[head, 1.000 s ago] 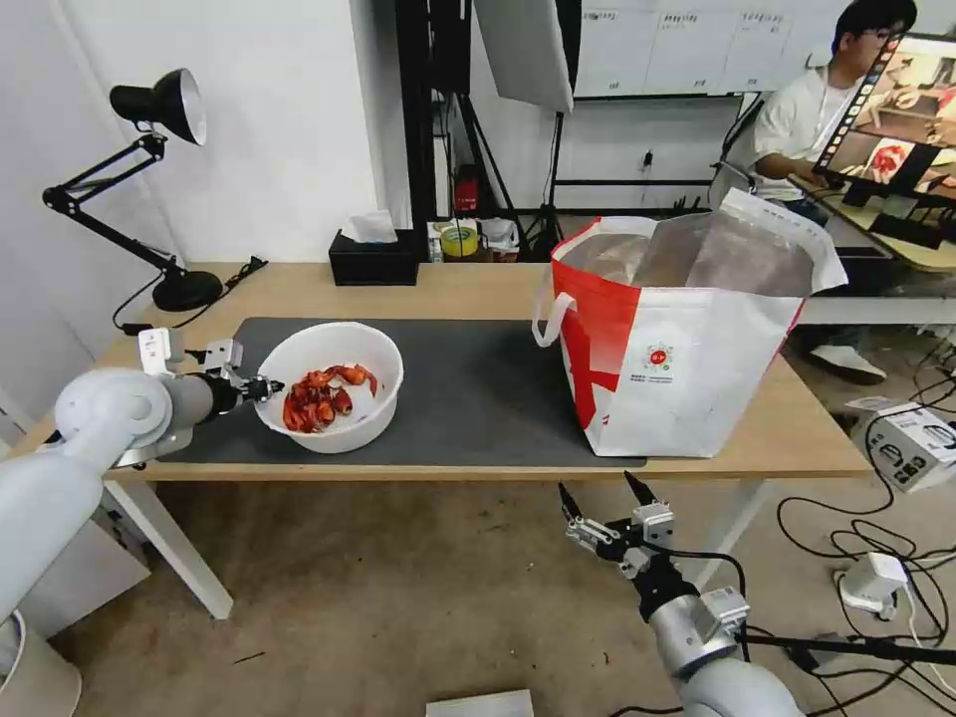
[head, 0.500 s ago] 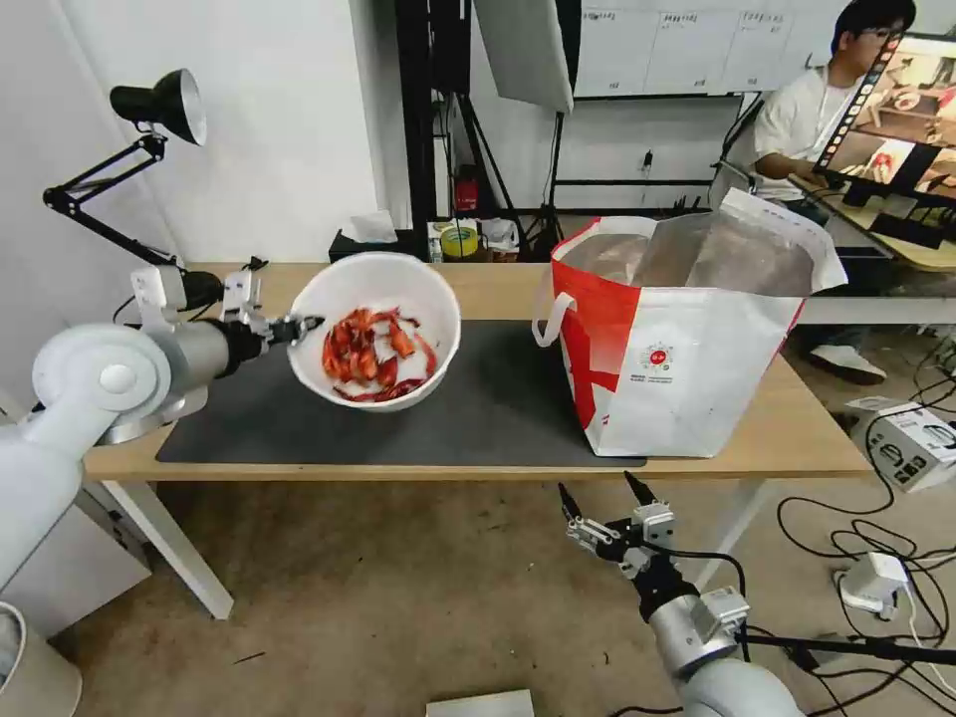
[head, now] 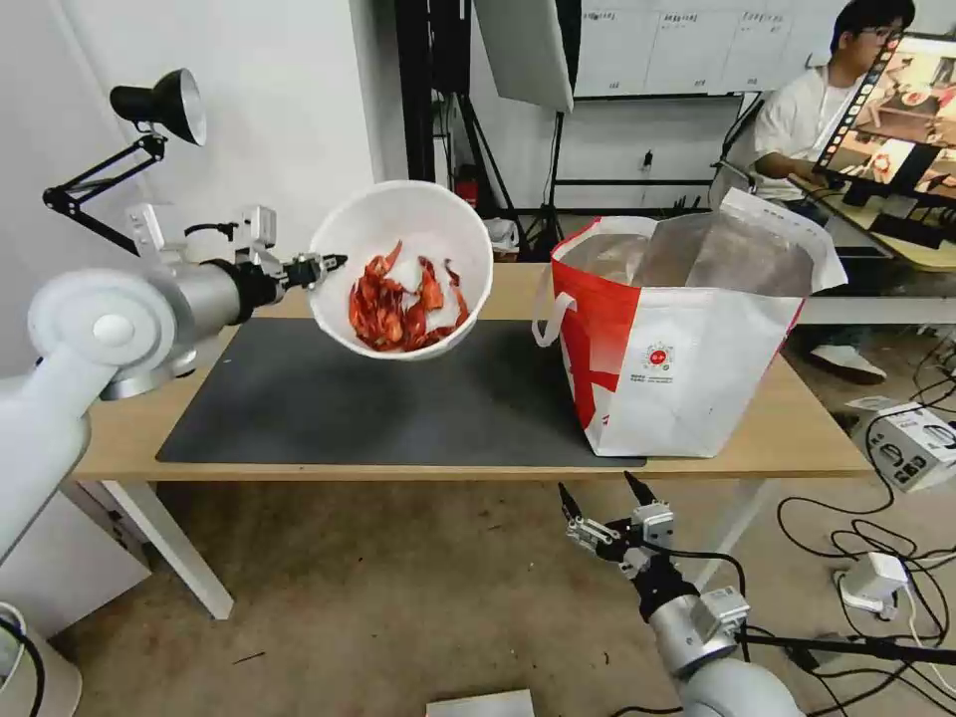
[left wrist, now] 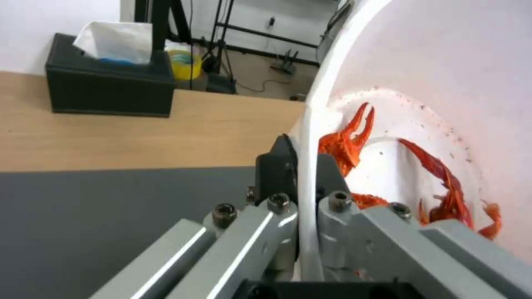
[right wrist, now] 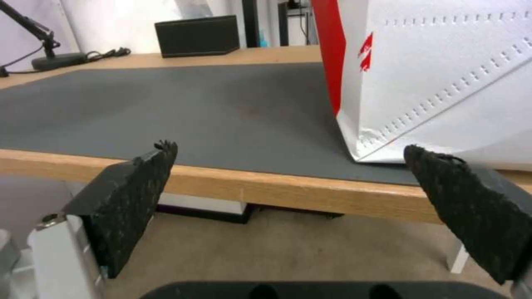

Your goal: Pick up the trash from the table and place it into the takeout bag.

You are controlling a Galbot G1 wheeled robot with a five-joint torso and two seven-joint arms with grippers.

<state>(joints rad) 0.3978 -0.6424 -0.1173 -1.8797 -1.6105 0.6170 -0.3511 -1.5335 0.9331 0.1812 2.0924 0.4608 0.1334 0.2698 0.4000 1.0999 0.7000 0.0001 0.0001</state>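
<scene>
A white round bowl [head: 413, 224] of red crayfish shells [head: 398, 304] hangs tilted in the air above the dark grey mat [head: 398, 408], left of the takeout bag [head: 687, 339]. My left gripper [head: 324, 267] is shut on the bowl's rim; in the left wrist view its fingers [left wrist: 280, 166] pinch the white rim [left wrist: 310, 137], with shells [left wrist: 346, 141] inside. The white-and-red takeout bag stands open on the table's right side, foil lining showing. My right gripper [head: 602, 503] hangs open below the table's front edge [right wrist: 277, 187], facing the bag's lower corner [right wrist: 432, 91].
A black tissue box [left wrist: 108, 83] sits at the back of the light-wood table [head: 498, 289]. A black desk lamp [head: 149, 110] stands at the back left. Cables and small boxes lie on the floor at the right. A person sits behind the table at the far right.
My left gripper has lifted the bowl off the mat, carrying it up and rightward toward the bag, and it now tilts more. The right arm has not moved.
</scene>
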